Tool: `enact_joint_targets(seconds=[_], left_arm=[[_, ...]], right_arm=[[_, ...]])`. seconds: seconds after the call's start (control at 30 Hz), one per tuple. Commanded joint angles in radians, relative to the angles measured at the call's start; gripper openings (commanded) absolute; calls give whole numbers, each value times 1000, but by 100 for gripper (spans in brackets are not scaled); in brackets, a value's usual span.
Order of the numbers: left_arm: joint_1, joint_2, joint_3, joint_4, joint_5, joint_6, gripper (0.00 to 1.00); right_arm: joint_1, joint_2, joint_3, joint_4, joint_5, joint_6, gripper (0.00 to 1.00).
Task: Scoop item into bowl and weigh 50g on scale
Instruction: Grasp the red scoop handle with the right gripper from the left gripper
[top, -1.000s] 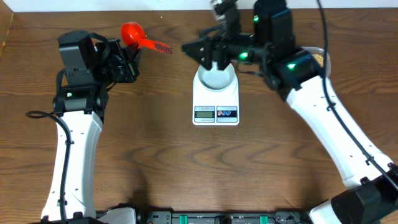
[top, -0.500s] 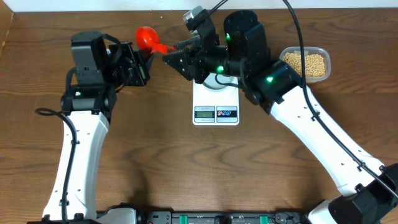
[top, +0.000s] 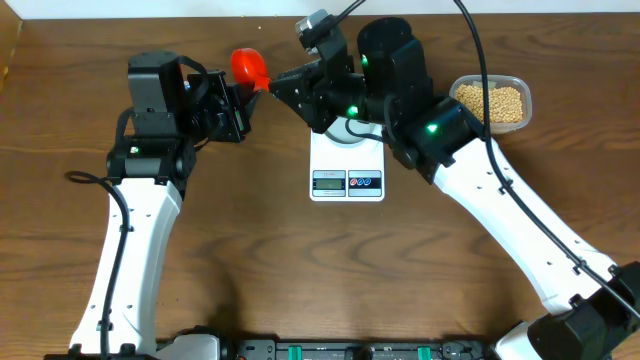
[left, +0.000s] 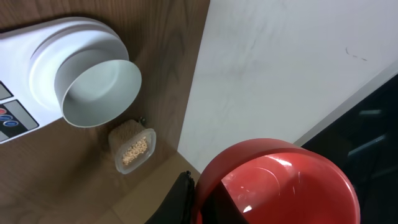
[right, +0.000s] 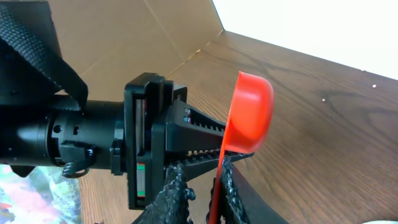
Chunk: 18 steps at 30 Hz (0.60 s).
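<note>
Where the two arms meet at the upper middle of the overhead view, the left pincer (top: 241, 98) is clamped tight on the handle of a red scoop (top: 249, 68), cup lifted off the counter (top: 260, 250). The right pincer (right: 202, 186) sits just under the cup. Its netted pads (right: 177, 190) stand either side of the thin handle, one touching it and the other a sliver away; I cannot tell whether it grips. The beans (top: 490, 100) lie in a clear tub (top: 519, 84) at the upper right, well apart from both pincers. The bowl (left: 93, 93) stands on the scale (top: 347, 182) at centre frame, partly under the right arm, near the pincers.
</note>
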<state>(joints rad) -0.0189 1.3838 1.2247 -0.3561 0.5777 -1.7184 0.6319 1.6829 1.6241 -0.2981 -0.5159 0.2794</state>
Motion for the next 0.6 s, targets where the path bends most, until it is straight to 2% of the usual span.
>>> enact_joint_targets(seconds=[0.0, 0.13, 0.3, 0.57], left_arm=[[-12, -5, 11, -2, 20, 55, 7], [-12, -5, 11, -2, 14, 61, 7], [-12, -5, 11, -1, 13, 61, 7], [-12, -5, 11, -1, -6, 103, 7]], right_arm=[[12, 22, 16, -1, -6, 18, 16], [13, 22, 16, -1, -6, 20, 16], [19, 22, 16, -7, -6, 20, 22], [24, 31, 16, -21, -6, 24, 20]])
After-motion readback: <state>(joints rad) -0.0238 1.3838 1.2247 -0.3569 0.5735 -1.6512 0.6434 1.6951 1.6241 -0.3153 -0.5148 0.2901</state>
